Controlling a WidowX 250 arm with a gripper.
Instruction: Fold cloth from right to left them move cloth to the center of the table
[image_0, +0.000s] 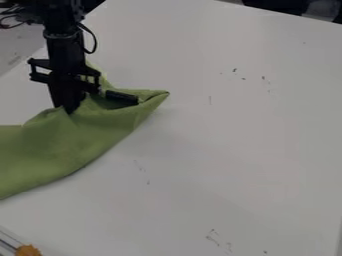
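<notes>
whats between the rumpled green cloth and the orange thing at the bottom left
Bare white tabletop lies there, then a pale strip by the orange thing, in the camera view.

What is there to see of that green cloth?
The cloth is plain olive green, matte and soft-looking. It lies rumpled on the pale table, at the left of the picture, running out past the left edge, so its full shape can't be told. Its lower edge curves up to a narrow tip at the right. The black tool comes down onto it from above, where the fabric bunches into raised folds. A short dark bar rests against it nearby.
</notes>
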